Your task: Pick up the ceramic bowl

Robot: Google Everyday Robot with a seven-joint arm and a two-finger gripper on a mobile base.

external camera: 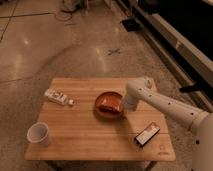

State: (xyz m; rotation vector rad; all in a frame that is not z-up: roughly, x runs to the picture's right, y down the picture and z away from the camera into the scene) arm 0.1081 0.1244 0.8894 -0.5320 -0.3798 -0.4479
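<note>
On table, centre-right: bowl point(109, 104), orange-brown, glossy, reddish patch inside, sitting flat on the wood.
Gripper: point(126, 105) down at the bowl's right rim, right up against it; contact or grasp not resolvable.
Fingers: can't tell whether apart or together, they merge with the bowl edge and the wrist above.
Arm: point(170, 107) white, comes in from the lower right, runs up-left over the table's right side, bends at a rounded joint above the gripper and drops down to it.
Table: point(85, 137) small, light wood, rectangular, on a speckled hard floor.
Cup: point(39, 134) white, upright, near the front-left corner, well apart from the bowl.
Bottle: point(58, 97) white, elongated, lying flat near the back-left edge, left of the bowl, not touching it.
Box-like slab: point(147, 134) whitish top, dark sides, with a reddish far end, lying diagonally near the front-right corner, below the arm, apart from the bowl.
Floor mark: point(114, 51) small cross on the floor beyond the table.
Right side: dark bench or shelving along the wall, detail not readable.
</note>
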